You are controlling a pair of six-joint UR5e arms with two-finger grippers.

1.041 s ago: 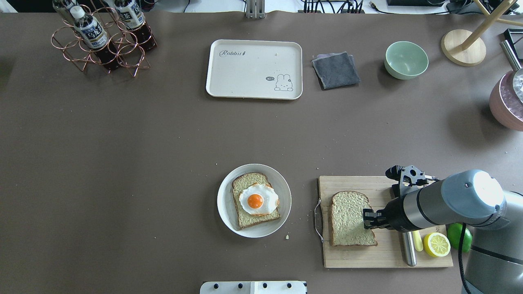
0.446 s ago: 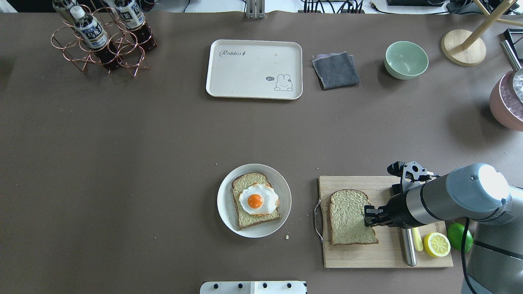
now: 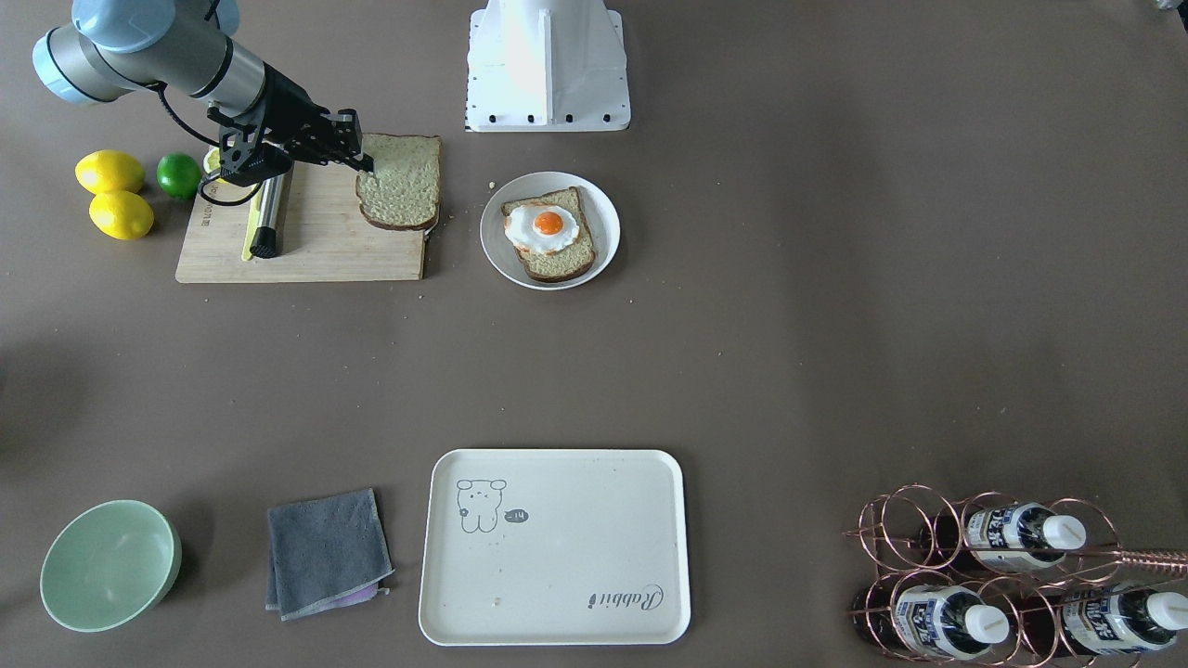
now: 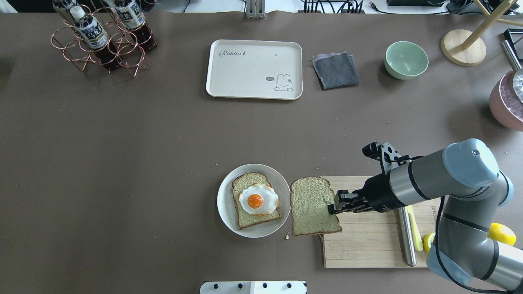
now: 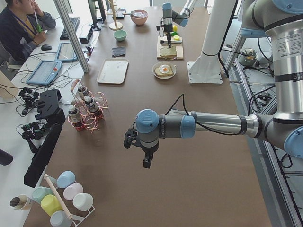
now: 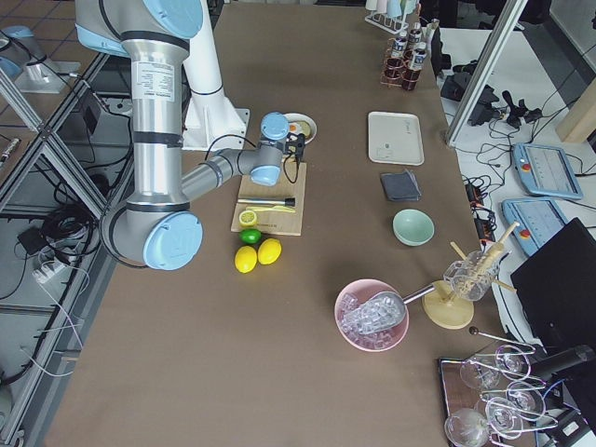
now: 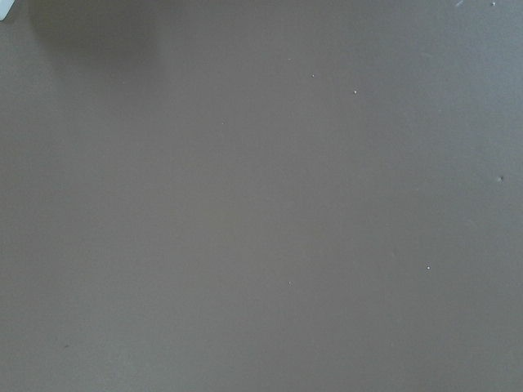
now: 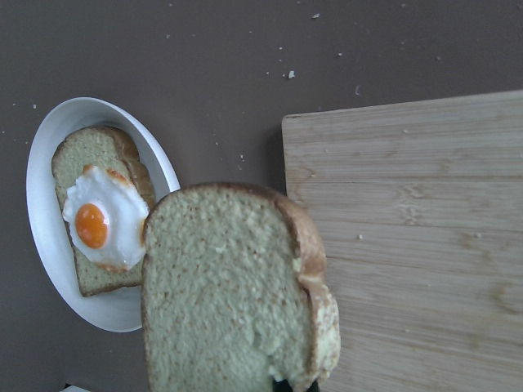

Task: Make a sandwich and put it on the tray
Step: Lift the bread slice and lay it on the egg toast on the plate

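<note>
My right gripper [image 4: 331, 208] is shut on the right edge of a wholegrain bread slice [image 4: 314, 206]. It holds the slice in the air between the cutting board [image 4: 367, 245] and the round white plate [image 4: 224, 204]. The right wrist view shows the held slice [image 8: 229, 286] close up, beside the plate. On the plate lies the other slice [image 4: 245, 220] with the fried egg [image 4: 257, 200] on top. The cream tray [image 4: 253, 69] with "Rabbit" script stands empty at the far middle. My left gripper [image 5: 147, 163] shows only in the exterior left view; I cannot tell whether it is open or shut.
A knife [image 4: 406, 241], a lemon half [image 4: 427, 241] and a lemon [image 4: 501, 233] lie at the board's right. A grey cloth [image 4: 336, 70], green bowl [image 4: 406, 59], bottle rack [image 4: 102, 36] and pink bowl [image 4: 506, 102] stand along the far and right sides.
My right gripper has lifted the bread slice off the cutting board and carried it left, to just beside the plate. The egg slice and the tray have not moved.
</note>
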